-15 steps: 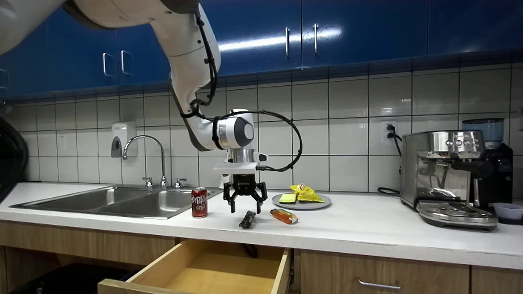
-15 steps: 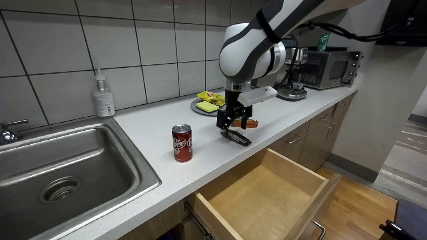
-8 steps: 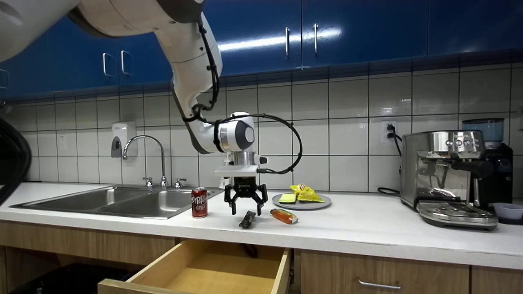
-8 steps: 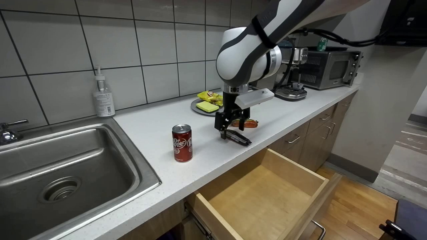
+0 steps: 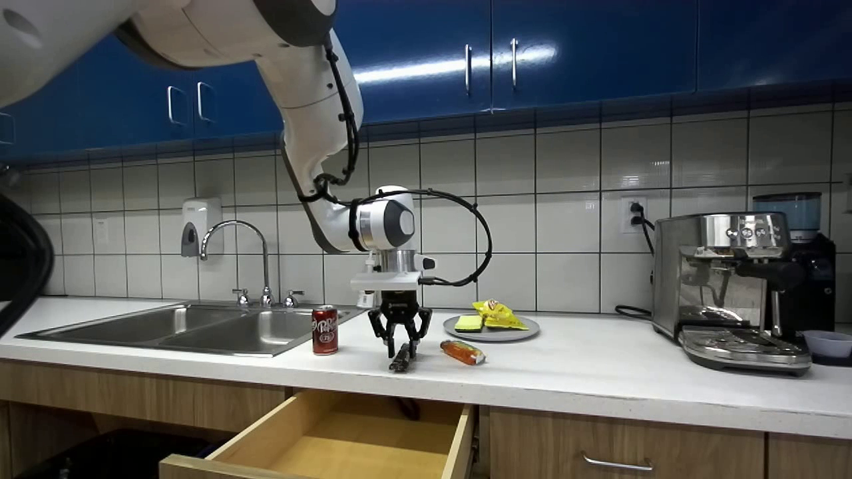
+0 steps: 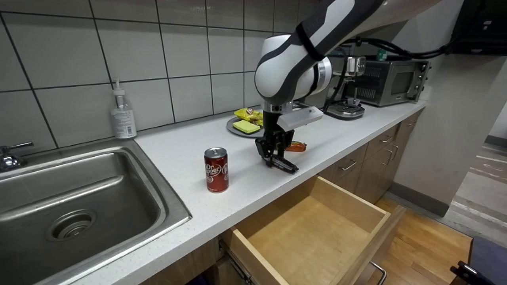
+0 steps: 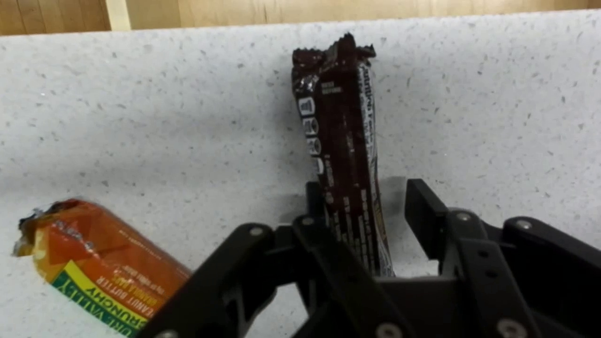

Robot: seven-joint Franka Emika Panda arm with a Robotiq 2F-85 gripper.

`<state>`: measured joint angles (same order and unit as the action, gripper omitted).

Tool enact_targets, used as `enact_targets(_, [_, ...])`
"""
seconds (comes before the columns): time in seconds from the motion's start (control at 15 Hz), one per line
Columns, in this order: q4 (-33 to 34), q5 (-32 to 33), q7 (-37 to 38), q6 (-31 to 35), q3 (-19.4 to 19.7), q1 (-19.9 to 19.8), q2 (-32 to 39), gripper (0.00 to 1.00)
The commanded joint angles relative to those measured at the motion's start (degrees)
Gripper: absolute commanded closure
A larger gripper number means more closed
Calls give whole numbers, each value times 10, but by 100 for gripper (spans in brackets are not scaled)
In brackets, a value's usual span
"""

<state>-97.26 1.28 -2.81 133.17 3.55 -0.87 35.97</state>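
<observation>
A dark brown wrapped bar (image 7: 345, 117) lies flat on the white counter, its far end pointing toward the counter's front edge. My gripper (image 7: 366, 202) reaches down over the bar's near part, one finger on each side of it. The jaws are partly closed: in the wrist view the left finger is right against the bar, perhaps touching, while a gap of counter shows between the bar and the right finger pad (image 7: 425, 218). Beside it lies an orange granola bar wrapper (image 7: 108, 263). In both exterior views a red soda can (image 5: 325, 330) stands upright near the gripper.
A grey plate (image 5: 526, 332) with a yellow sponge (image 6: 246, 126) and a yellow chip bag (image 5: 499, 315) sits toward the wall. A pulled-out wooden drawer (image 6: 317, 229) lies below the counter edge. There is a steel sink (image 6: 95, 174) and an espresso machine (image 5: 725, 286).
The gripper has come down a little toward the counter, and its fingers have drawn from wide apart to close around the brown bar. The bar has not visibly moved.
</observation>
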Motion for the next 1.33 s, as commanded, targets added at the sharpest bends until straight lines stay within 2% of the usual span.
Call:
enact_targets(0.0, [18,0,-3,-12,-10,-9,5,82])
enact_targets(0.13, [19,0,-3,-13,-10,-9,5,97])
enact_targets(0.2, [20,1,-2,-14,-10,-8,6,100])
enact_targets(0.33, [19,1,-3,-14,-10,-8,3,96])
enact_targets(0.8, [2,3,3,0,-11,-4,-16,96])
enact_targets(1.27, [-59,6,13,21,-11,3,-67,96])
